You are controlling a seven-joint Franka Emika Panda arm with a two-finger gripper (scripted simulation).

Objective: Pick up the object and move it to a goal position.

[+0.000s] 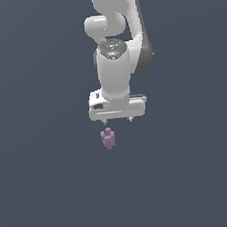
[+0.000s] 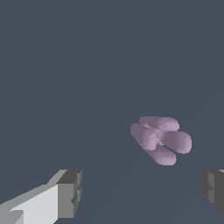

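Gripper point(image 1: 118, 120), white, two dark-padded fingers point(image 2: 70, 192) spread wide, empty. Small pale mauve knobby object point(image 1: 108, 138) lies on dark slate floor point(image 1: 44, 191) just below gripper, apart from fingers, slightly off-centre. Spread likely readies straddling descent.

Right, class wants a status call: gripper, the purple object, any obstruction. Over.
Gripper open, empty, above the object. Purple object ungrasped, outside the fingers. No obstruction visible. Over.

Arm point(image 1: 118, 16) cut off above
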